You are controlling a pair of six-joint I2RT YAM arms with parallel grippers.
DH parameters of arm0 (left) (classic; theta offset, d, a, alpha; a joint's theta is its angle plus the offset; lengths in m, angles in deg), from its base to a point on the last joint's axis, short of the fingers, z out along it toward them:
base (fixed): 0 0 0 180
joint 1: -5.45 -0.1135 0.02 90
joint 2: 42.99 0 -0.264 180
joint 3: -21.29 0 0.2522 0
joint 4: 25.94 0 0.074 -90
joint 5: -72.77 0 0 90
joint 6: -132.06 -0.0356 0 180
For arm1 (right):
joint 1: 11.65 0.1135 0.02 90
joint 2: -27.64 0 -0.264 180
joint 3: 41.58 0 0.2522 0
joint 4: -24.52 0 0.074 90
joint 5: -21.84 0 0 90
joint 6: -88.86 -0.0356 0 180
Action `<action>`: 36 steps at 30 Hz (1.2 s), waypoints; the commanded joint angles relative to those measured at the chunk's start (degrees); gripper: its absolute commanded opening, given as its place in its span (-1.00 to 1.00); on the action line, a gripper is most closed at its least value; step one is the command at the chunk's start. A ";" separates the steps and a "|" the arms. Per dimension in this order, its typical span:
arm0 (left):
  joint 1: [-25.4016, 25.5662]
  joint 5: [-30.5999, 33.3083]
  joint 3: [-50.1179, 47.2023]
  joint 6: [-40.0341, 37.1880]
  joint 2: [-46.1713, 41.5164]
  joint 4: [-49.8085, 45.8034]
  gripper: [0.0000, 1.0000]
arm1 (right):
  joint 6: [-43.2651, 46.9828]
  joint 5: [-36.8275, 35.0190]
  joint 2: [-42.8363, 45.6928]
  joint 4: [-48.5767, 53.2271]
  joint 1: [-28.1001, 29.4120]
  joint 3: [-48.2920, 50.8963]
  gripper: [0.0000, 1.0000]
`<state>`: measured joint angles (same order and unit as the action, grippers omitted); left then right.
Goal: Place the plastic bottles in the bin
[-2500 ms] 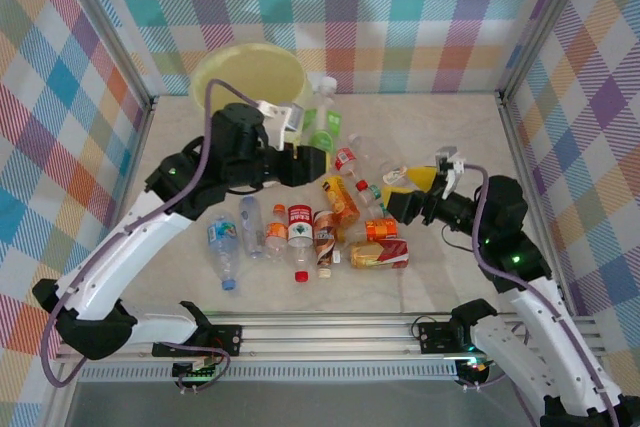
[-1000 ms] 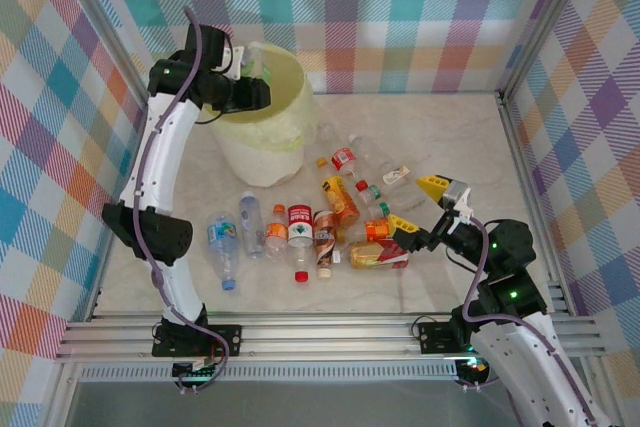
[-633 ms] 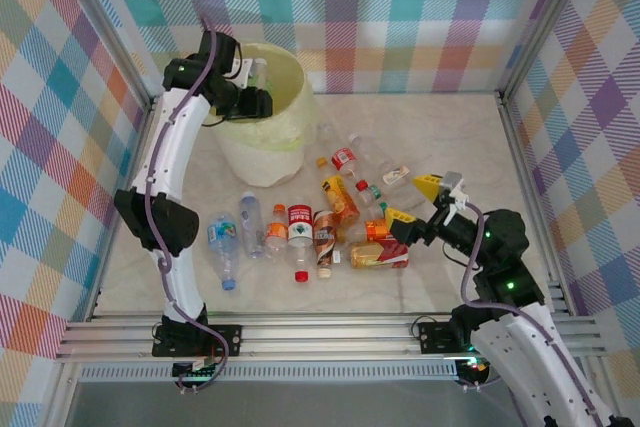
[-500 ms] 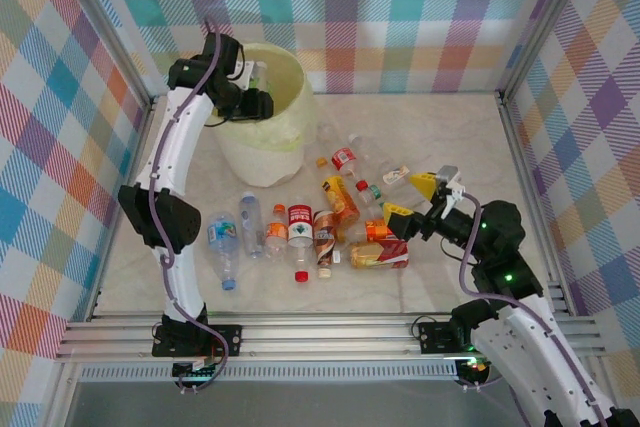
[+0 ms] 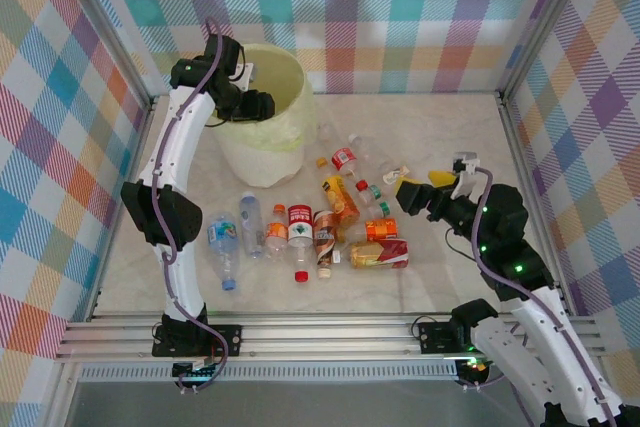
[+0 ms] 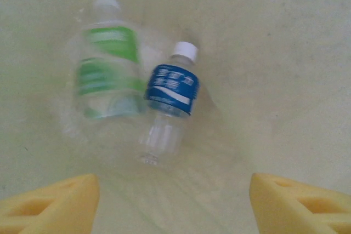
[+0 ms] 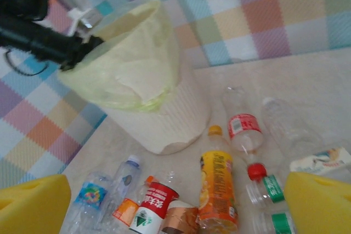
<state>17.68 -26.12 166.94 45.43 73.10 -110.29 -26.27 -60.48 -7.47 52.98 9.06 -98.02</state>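
Note:
The pale-yellow bin stands at the back left. My left gripper hangs over its rim. In the left wrist view it is open, with nothing between its yellow fingers. Below it, inside the bin's bag, lie a green-label bottle and a blue-label bottle. Several more plastic bottles lie on the table, among them an orange-label one, a red-label one and a blue-label one. My right gripper hovers open to their right, holding nothing. Its view looks over the orange-label bottle toward the bin.
The bottles lie in a loose row from the table's middle toward the right gripper, some touching. A clear red-label bottle lies near the bin's foot. Metal frame rails and checked walls close the table's sides and back.
The left gripper has opened over the bin, and the bottle it held at the rim has dropped inside. The right gripper has drawn back and away from the bottles.

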 commanded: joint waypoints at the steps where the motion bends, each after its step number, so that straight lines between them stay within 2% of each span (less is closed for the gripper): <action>1: -0.28 -0.52 1.81 -0.43 -0.90 -2.89 0.49 | -6.39 -8.11 -2.48 7.39 0.30 -2.70 0.99; 4: -0.27 -0.65 2.38 -0.08 -1.57 -2.78 0.55 | -10.19 -14.68 -10.55 21.73 0.30 -10.32 0.99; 7: -0.27 -1.37 3.46 0.47 -2.40 -2.40 0.61 | -13.01 -15.47 -15.96 27.98 0.25 -13.83 0.99; 13: -0.28 -1.40 4.07 1.41 -6.10 0.10 0.79 | -20.46 -14.74 -18.21 27.14 0.30 -13.29 0.99; 19: -0.27 -2.57 3.85 2.51 -10.57 2.70 0.86 | -12.78 -12.13 -16.18 19.96 2.84 -11.04 0.99; 23: -0.28 -4.08 2.38 2.46 -14.52 4.00 0.92 | -9.58 -10.00 -17.62 19.94 5.33 -12.63 0.99; 25: -0.28 -5.21 -0.55 1.94 -17.80 6.01 0.96 | -8.98 -8.85 -19.36 20.75 7.12 -14.21 0.99; 30: -0.28 -8.96 -13.65 0.16 -29.34 13.49 1.00 | -10.70 -14.24 -25.03 24.65 13.51 -18.00 0.98; 36: -0.03 -18.51 -32.51 0.46 -44.75 21.41 1.00 | -13.62 -13.34 -31.66 22.93 19.54 -18.75 0.57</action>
<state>17.68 -37.86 140.34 46.46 34.00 -94.53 -38.59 -73.13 -36.82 75.67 26.37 -115.07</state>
